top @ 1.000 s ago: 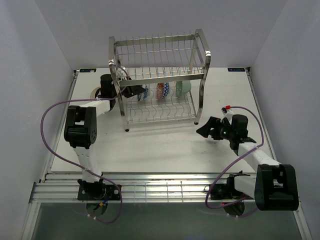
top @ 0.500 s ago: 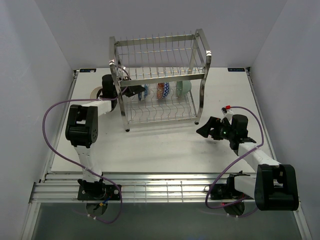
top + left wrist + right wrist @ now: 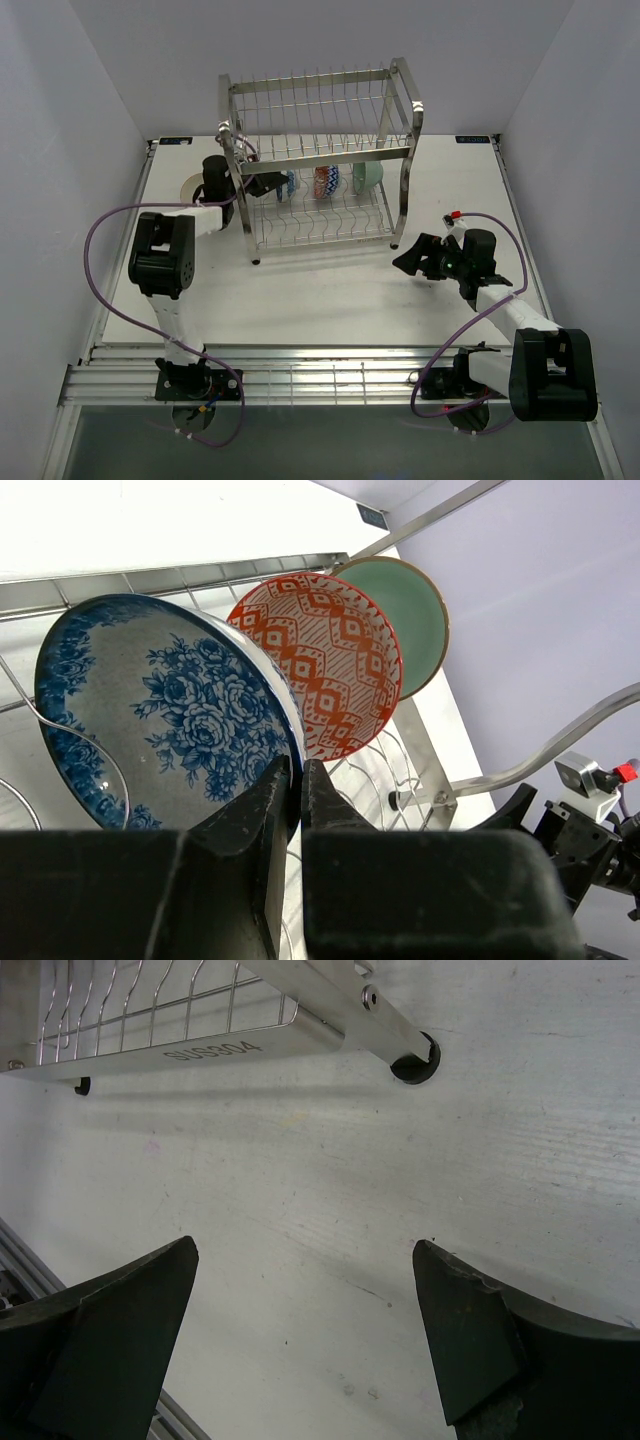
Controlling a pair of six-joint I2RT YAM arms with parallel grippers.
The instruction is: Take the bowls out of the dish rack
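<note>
The left gripper (image 3: 296, 780) is clenched on the lower rim of the blue-and-white floral bowl (image 3: 170, 715), with one finger against its inner face and the other behind it. That bowl stands on edge in the lower tier of the dish rack (image 3: 320, 150), at the left end of a row. Next along is the red patterned bowl (image 3: 335, 670), then the mint green bowl (image 3: 405, 605). The right gripper (image 3: 310, 1330) hangs with its jaws spread wide over the bare worktop (image 3: 300, 1210), near the rack's front right foot (image 3: 415, 1060).

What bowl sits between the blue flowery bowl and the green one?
The red-patterned bowl stands between the blue flowery bowl and the green bowl; the left wrist view shows it.
</note>
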